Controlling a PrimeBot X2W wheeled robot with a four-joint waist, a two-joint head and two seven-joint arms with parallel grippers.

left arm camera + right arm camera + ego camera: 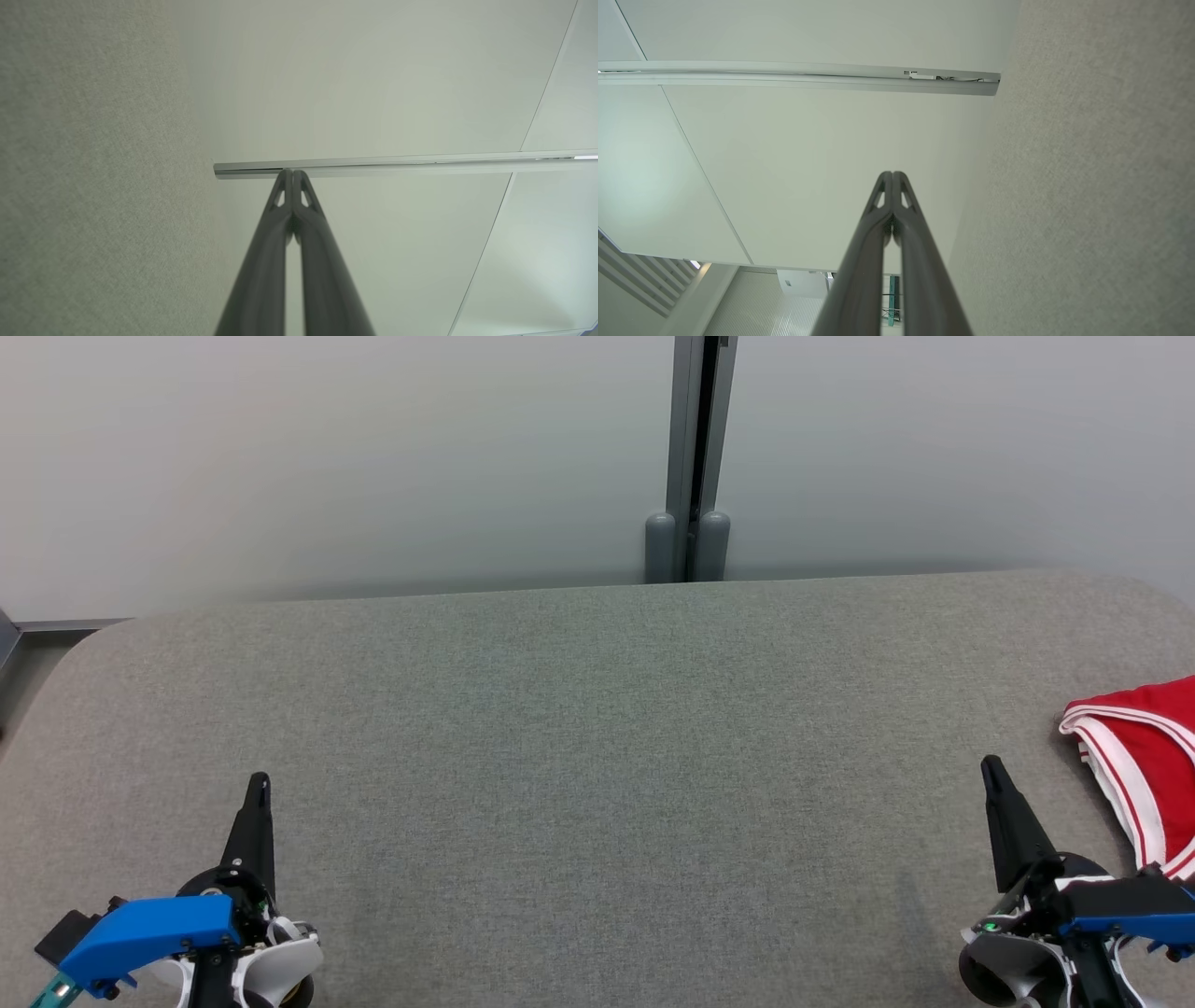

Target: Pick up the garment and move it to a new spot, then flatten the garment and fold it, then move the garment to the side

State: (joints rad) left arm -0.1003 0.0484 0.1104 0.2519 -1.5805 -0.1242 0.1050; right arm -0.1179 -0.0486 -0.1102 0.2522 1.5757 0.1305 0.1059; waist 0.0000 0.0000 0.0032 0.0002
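At the lower left of the head view, the left gripper (260, 784) is seen above the table (597, 709), its two dark fingers pressed together into a single point with nothing between them. The same closed pair is shown in the left wrist view, tips meeting against a pale wall (373, 93). The table is covered in grey woven fabric with rounded far corners. Behind its middle, a grey metal post (695, 448) is set upright between the wall panels.

At the lower right, the right gripper (991, 767) is likewise seen with its fingers closed tight and nothing held. Just to its right, at the table's right edge, the garment (1144, 756) is laid on the fabric, apart from the fingertips. It is bright red, bordered with a white band carrying thin red stripes, and its near edge is doubled over in loose folds. Part of it is cut off by the picture's edge.
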